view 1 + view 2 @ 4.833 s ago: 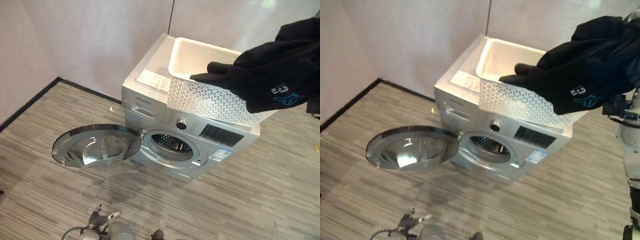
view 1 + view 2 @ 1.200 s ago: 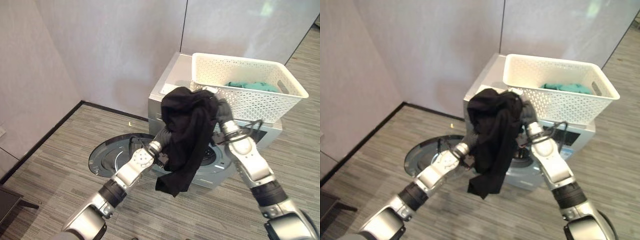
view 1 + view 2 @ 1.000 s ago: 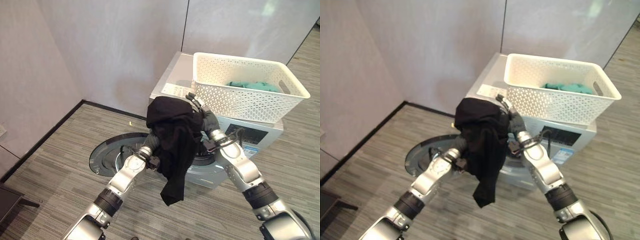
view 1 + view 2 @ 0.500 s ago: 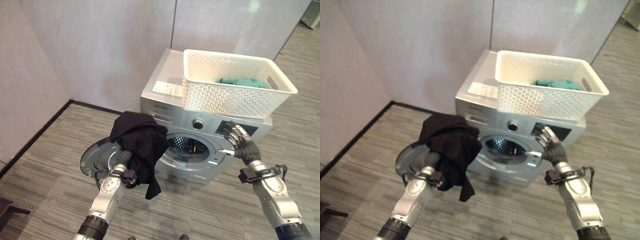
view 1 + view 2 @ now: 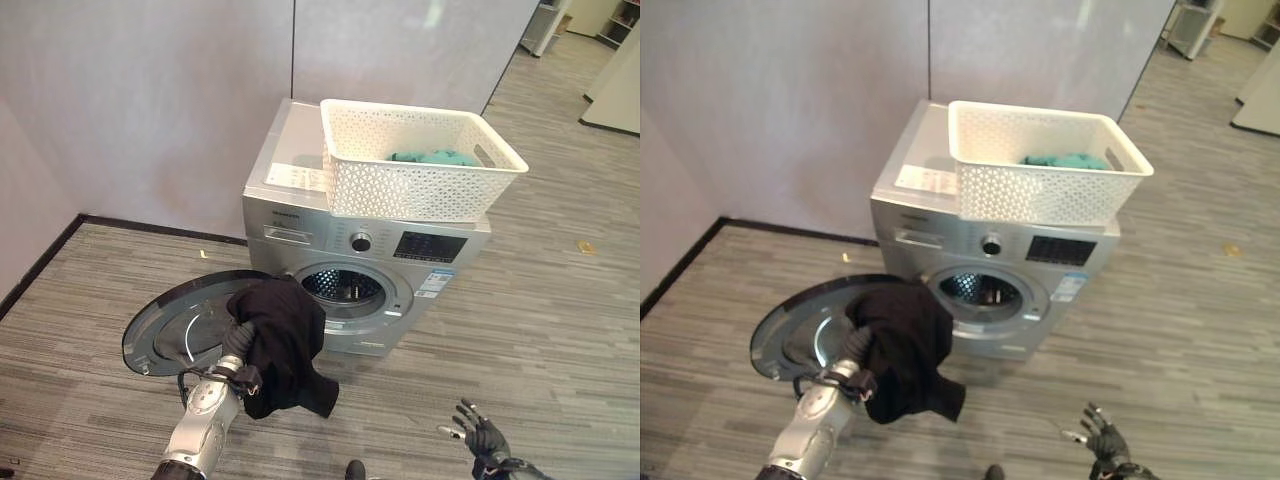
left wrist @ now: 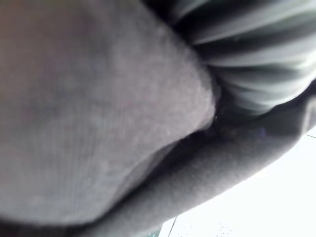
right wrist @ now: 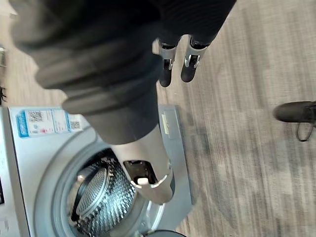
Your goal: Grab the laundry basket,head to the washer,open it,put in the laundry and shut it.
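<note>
- One silver front-load washer [image 5: 350, 240] stood by the wall, one white perforated laundry basket [image 5: 415, 160] on its top w/ one teal garment [image 5: 435, 157] inside; basket overhung the top's right edge a bit.
- One round washer door [image 5: 175, 325] was swung fully open to the left; drum opening [image 5: 340, 287] was uncovered.
- One black garment [image 5: 285, 345] hung over the left hand [image 5: 238, 345], in front of the door and just left of the drum opening, not inside it.
- Left hand's fingers were buried under the cloth; cannot tell if they were curled or straight.
- Right hand [image 5: 480, 435] was low, near the bottom edge, fingers spread apart, holding nothing.
- Wood-pattern floor [image 5: 540, 320] lay open right of and before the washer.
- One dark shoe [image 7: 296, 112] showed in the right wrist view, cut off at the edge.
</note>
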`<state>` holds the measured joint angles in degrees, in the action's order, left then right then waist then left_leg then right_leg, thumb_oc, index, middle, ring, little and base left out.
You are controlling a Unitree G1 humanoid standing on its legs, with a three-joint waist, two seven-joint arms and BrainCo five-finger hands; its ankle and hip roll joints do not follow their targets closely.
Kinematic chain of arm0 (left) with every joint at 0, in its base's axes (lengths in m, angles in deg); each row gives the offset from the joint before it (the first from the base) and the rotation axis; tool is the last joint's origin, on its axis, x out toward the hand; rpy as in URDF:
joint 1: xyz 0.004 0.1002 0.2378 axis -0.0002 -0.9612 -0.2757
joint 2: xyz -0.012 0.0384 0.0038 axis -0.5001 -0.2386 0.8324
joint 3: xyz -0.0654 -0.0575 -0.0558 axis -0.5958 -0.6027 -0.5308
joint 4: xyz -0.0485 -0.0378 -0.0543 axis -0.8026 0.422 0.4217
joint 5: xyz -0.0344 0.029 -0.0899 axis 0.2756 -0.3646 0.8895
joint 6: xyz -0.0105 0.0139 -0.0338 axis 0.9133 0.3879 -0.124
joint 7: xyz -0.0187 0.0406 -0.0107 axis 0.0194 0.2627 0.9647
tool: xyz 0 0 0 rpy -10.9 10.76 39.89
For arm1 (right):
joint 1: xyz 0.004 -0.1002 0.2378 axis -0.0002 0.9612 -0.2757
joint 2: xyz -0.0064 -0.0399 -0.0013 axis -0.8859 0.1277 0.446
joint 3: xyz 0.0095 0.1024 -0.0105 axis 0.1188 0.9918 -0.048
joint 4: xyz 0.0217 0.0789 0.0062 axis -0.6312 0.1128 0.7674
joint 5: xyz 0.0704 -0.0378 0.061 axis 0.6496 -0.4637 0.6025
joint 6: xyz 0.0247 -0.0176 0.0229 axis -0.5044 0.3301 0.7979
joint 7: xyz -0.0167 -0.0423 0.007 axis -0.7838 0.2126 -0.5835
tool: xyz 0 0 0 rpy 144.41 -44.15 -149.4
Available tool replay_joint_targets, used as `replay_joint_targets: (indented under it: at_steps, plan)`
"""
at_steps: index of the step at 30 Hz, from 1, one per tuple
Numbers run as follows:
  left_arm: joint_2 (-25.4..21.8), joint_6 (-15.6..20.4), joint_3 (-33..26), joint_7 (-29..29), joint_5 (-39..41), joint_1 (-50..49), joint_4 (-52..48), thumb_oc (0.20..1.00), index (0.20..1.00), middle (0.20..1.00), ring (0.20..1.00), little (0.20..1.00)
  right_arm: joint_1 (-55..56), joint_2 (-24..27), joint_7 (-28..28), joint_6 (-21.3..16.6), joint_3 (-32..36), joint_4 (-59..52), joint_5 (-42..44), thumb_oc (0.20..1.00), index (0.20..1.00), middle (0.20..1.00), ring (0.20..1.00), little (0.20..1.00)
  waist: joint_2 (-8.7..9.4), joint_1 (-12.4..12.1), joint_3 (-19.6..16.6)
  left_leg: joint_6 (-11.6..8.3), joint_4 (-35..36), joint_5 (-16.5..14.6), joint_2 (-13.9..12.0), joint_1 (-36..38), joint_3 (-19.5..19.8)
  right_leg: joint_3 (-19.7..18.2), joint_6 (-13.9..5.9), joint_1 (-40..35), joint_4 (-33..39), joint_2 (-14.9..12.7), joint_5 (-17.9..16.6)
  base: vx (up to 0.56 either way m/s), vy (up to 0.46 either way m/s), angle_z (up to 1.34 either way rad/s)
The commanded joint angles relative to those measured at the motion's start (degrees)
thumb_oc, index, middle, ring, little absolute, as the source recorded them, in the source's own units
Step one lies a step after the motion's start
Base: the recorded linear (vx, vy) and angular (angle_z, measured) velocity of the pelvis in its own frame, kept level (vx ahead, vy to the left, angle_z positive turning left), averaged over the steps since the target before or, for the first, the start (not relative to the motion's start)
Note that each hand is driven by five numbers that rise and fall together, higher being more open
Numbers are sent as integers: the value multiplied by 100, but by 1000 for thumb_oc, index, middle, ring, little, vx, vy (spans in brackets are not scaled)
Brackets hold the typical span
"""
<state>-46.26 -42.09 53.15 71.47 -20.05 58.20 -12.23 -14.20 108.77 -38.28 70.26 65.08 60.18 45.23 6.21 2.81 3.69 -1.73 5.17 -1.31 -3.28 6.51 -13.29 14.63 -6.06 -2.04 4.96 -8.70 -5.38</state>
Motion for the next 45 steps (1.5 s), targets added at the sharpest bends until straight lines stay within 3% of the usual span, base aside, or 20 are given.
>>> replay_joint_targets:
  at_steps: [1,2,3,4,7,9,10,11,13,14,15,17,19,20,22,26,32,34,43,45]
  plan:
    - [-63,349,42,-209,157,366,-275,200,200,200,200,200,-520,145,-58,-184,149,78,-127,1000,1000,1000,1000,1000,-51,-137,-22,266,-721,-728,23,-197,-4,-118,-403,-129,-794,-467,544,-76,417,2]
    - [-83,209,441,-111,224,584,-189,200,200,200,200,200,-871,-525,-477,-32,-169,843,-175,1000,1000,1000,1000,1000,-116,-208,380,737,-1456,-1196,324,-580,421,-545,-377,775,-2548,-718,197,-77,419,3]
    - [-85,208,440,-111,224,588,-188,200,200,200,200,200,-874,-527,-478,-31,-169,843,-175,1000,1000,1000,1000,1000,-104,-219,364,744,-1479,-1209,335,-611,405,-573,-383,826,-2592,-732,215,-148,539,5]
    - [-70,215,513,-15,199,690,-119,200,200,200,200,200,-1039,-678,-619,-83,-309,749,-19,1000,1000,1000,1000,1000,-200,-157,654,869,-1843,-1405,365,-764,468,-945,-302,1371,-3173,-616,293,-79,143,22]
    - [12,293,641,84,207,952,-24,200,200,200,200,200,-1197,-667,-701,-78,-394,685,91,1000,1000,1000,1000,1000,-270,-41,916,843,-2156,-1632,432,-919,696,-1382,-262,1750,-2554,-670,358,-10,43,7]
    - [83,355,740,132,191,1179,13,200,200,200,200,200,-1278,-650,-772,-76,-376,751,148,1000,1000,1000,1000,1000,-238,63,1053,762,-2445,-1857,511,-1052,882,-1928,-367,1898,-1625,-784,129,74,-74,35]
    - [83,355,740,132,191,1179,13,200,200,200,200,200,-1278,-650,-772,-76,-376,751,148,1000,1000,1000,1000,1000,-238,63,1052,762,-2445,-1857,512,-1053,882,-1929,-367,1899,-1625,-784,129,159,-271,54]
    - [75,380,892,133,139,1423,13,200,200,200,200,200,-1409,-666,-883,-74,-235,1100,207,1000,1000,1000,1000,1000,-109,76,1260,648,-3027,-2161,501,-1311,1165,-2055,-458,2121,-898,-1084,-239,113,-227,56]
    - [61,387,929,146,136,1498,23,200,200,200,200,200,-1488,-670,-957,-69,-178,1311,200,1000,1000,1000,1000,1000,-82,82,1329,598,-3188,-2244,447,-1371,1277,-1889,-505,2140,-857,-1178,-371,164,-287,78]
    - [108,389,1014,159,115,1598,147,200,200,200,200,200,-1435,-681,-1035,-43,-75,1611,77,1000,1000,1000,1000,1000,41,68,1346,477,-3310,-2308,518,-1445,1522,-1806,-597,1911,-824,-1279,-444,164,-247,107]
    - [108,390,1014,159,115,1598,147,200,200,200,200,200,-1435,-681,-1035,-44,-75,1611,77,1000,1000,1000,1000,1000,40,70,1346,477,-3311,-2308,518,-1445,1524,-1804,-597,1910,-824,-1279,-444,271,-339,154]
    - [175,407,1083,169,124,1627,282,200,200,200,200,200,-1418,-672,-979,-14,-83,1989,42,1000,1000,1000,1000,1000,148,100,1250,275,-3116,-2203,385,-1427,1775,-1636,-695,1955,-972,-1218,-642,223,-355,96]
    - [177,409,1080,186,142,1610,305,200,200,200,200,200,-1425,-658,-958,-19,-84,2061,68,1000,1000,1000,1000,1000,136,134,1217,202,-3016,-2113,267,-1437,1856,-1492,-672,1930,-988,-1167,-611,115,-287,53]
    - [156,396,1077,170,190,1520,272,200,200,200,200,200,-1446,-636,-952,-52,-30,2141,148,1000,1000,1000,1000,1000,115,135,1195,65,-2804,-1942,26,-1451,1962,-1284,-641,1932,-1004,-1047,-496,103,-312,40]
    - [111,400,1074,151,205,1464,240,200,200,200,200,200,-1483,-589,-971,-101,-11,2149,204,1000,1000,1000,1000,1000,71,171,1188,-49,-2579,-1780,-175,-1480,2003,-1140,-600,2017,-1034,-920,-382,81,-272,25]
    - [81,406,1121,172,185,1538,248,200,200,200,200,200,-1777,-517,-1196,-173,-70,2454,78,1000,1000,1000,1000,1000,-38,192,1261,-200,-2199,-1505,-428,-1588,1953,-1076,-487,2302,-1070,-695,-172,12,-165,7]
    - [89,480,1125,259,158,1790,274,200,200,200,200,200,-1993,-609,-1276,-117,-325,2811,-109,1000,1000,1000,1000,1000,-114,256,1312,-259,-2038,-1363,-484,-1861,1806,-1200,-444,2722,-990,-579,-240,-26,-61,-8]
    - [146,552,1161,329,172,2061,309,200,200,200,200,200,-2097,-743,-1354,2,-322,3449,-144,1000,1000,1000,1000,1000,-200,327,1398,-281,-2074,-1351,-456,-2152,1743,-1313,-429,3056,-949,-562,-322,-69,-22,-9]
    - [305,870,1159,517,608,2872,398,200,200,200,200,200,-2159,-873,-1470,-17,-424,3806,11,1000,1000,1000,1000,1000,-298,575,1500,-335,-3112,-1708,-651,-3355,1675,-1514,-359,4152,-1278,-278,-259,-45,-50,-8]
    - [320,949,1153,709,546,3253,507,200,200,200,200,200,-2232,-869,-1546,-145,-487,3660,181,1000,1000,1000,1000,1000,-400,610,1470,-352,-3488,-1961,-867,-3729,1744,-1549,-363,4513,-1535,-37,-55,-7,-95,-8]
